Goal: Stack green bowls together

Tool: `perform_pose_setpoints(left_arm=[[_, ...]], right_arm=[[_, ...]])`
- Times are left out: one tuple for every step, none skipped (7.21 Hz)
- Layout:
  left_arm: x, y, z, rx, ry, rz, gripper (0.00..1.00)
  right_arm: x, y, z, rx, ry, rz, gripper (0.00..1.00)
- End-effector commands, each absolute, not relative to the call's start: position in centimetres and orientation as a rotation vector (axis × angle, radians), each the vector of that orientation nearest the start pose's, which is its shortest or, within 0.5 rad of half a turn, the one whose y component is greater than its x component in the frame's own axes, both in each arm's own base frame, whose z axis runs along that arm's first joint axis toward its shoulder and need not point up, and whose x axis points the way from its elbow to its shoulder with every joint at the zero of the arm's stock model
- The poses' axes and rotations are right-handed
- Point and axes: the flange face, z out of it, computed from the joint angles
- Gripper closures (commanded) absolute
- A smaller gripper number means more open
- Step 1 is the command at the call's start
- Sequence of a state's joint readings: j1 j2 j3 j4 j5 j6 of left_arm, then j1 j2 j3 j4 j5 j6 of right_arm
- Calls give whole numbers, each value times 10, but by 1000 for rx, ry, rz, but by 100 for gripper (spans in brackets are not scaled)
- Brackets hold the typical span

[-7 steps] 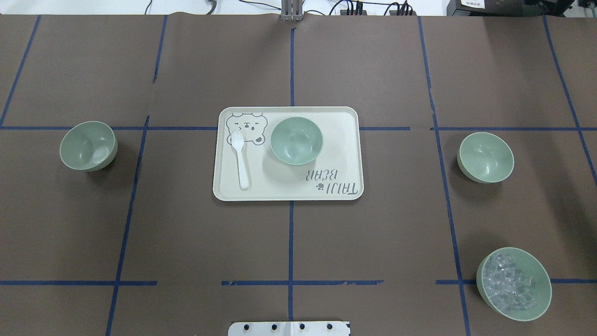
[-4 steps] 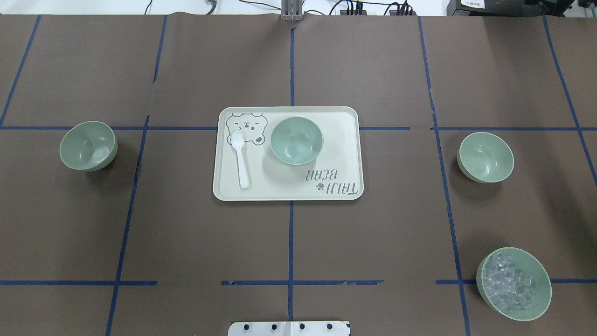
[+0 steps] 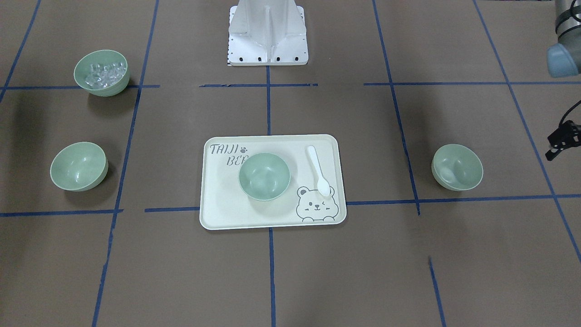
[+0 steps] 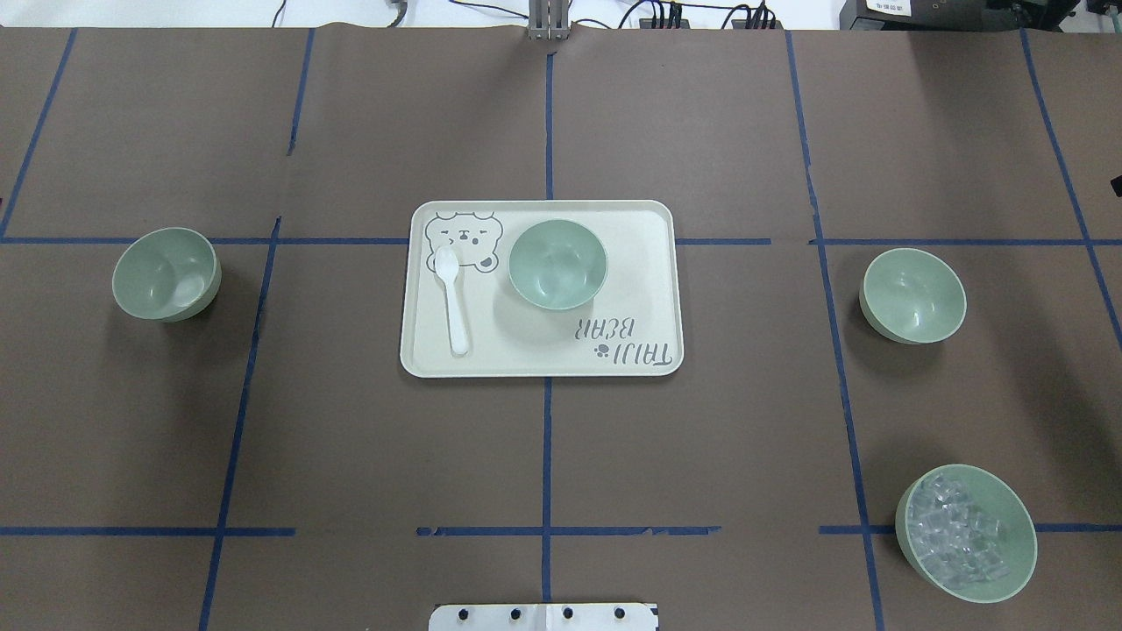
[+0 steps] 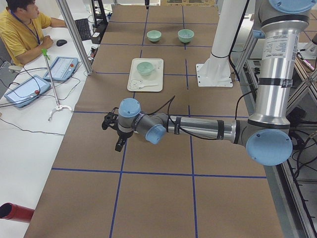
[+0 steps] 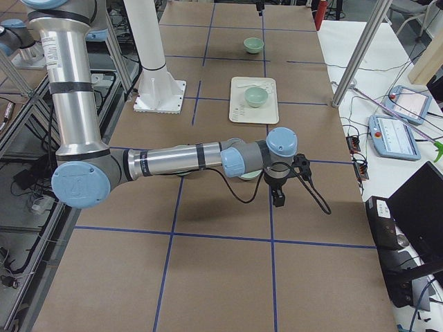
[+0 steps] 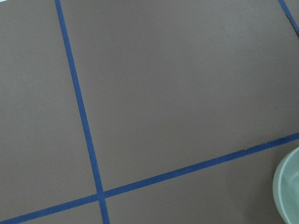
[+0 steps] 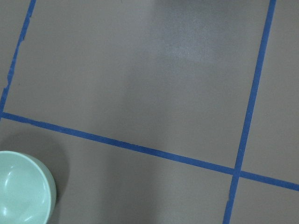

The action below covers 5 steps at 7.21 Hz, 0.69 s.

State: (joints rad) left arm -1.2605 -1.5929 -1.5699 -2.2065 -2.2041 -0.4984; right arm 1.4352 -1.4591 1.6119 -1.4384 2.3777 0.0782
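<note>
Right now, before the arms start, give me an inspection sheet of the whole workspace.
Surface: brown table, blue tape grid.
Job's things: three green bowls, upright, empty, unstacked: left bowl, tray bowl, right bowl.
Clutter: tray with white spoon; ice bowl.
Grippers: left gripper, right gripper, each over bare table beside an end bowl; both wide open.
Cables: cables bunched past the far edge.
Surroundings: operator seated at side desk.

Tabletop dull brown, gridded with blue tape lines. Tray cream, with grey bear face and grey "TAIJI BEAR" lettering. Spoon white. Plain pale sage: centre bowl, 9 o'clock bowl, 3 o'clock bowl. 5 o'clock ice bowl same green, clear cubes.
</note>
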Motion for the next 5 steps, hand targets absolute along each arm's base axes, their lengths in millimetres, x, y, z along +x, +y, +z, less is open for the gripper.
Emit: perform_pose_setpoints(left_arm=[[160,-510,579,290,839,-89,6],[189,-502,575,271,858,-112,7],[207,-495,572,248,880,-124,14],[215,-493,573,250,872,-122,28],[221,-491,573,250,868,-112,45]], right_arm=[[-14,-553,563,183,-826,-169,0],[-14,-553,563,183,-826,-169,0],[-14,-553,564,182,-826,-168,0],[-14,-553,564,182,-826,-168,0],[-14,-553,564,182,-826,-168,0]])
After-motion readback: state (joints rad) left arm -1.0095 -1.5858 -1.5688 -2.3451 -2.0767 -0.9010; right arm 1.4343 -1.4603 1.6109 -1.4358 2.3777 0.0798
